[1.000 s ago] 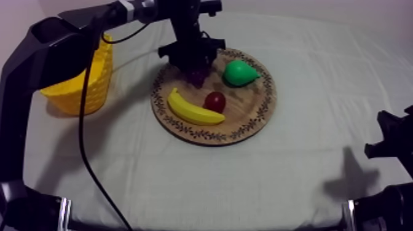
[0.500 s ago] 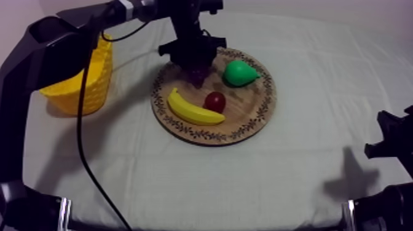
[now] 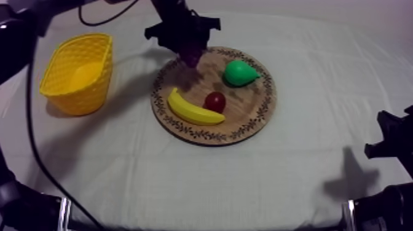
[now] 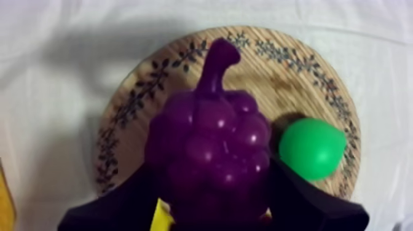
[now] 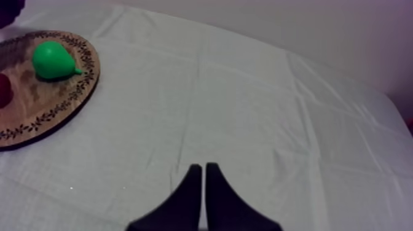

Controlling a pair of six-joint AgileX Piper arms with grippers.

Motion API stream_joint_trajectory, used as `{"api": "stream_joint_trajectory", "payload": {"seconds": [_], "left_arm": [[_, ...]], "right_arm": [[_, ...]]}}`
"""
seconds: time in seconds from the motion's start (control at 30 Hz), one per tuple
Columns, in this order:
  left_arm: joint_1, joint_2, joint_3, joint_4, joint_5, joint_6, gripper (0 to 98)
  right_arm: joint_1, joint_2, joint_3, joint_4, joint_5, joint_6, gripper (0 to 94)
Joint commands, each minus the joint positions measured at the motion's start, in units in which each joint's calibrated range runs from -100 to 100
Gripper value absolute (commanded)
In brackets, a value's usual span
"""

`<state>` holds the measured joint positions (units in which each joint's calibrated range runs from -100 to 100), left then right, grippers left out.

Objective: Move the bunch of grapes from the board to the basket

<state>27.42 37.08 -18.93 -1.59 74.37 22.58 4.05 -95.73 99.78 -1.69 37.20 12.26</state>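
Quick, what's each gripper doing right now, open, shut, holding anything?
Left gripper: shut on the bunch of grapes, above the wooden board.
Right gripper: shut, holding nothing.

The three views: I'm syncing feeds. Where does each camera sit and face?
Top view: above the table, slanting down on the wooden board and yellow basket; left gripper holds the grapes, right arm at lower right.
Left wrist view: on the left arm, looking down over grapes and board; its black fingers clasp the grapes.
Right wrist view: on the right arm, low across the cloth; right gripper shut.
Both wrist views share the pear and board.
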Motion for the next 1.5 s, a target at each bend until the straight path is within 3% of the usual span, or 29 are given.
{"api": "stream_joint_trajectory", "payload": {"seconds": [0.0,0.37,0.6,1.07,1.47], "left_arm": [[0.1,-7.9,8.2,-0.06,-1.2,-0.6,53.1],[0.2,-32.8,35.7,-0.13,-6.6,-2.2,53.1],[-4.2,-42.1,46.6,0.12,-9.7,-3.0,53.1],[-19.8,-44.6,53.6,0.53,-12.7,-8.5,53.6],[-24.7,-35.8,43.4,-0.87,-11.7,-10.9,53.8]], "right_arm": [[0.0,0.0,0.0,0.0,0.0,0.0,0.5],[0.0,0.0,0.0,0.0,0.0,0.0,0.5],[0.0,0.0,0.0,0.0,0.0,0.0,0.5],[0.0,0.0,0.0,0.0,0.0,0.0,0.5],[0.0,0.0,0.0,0.0,0.0,0.0,0.5]]}}
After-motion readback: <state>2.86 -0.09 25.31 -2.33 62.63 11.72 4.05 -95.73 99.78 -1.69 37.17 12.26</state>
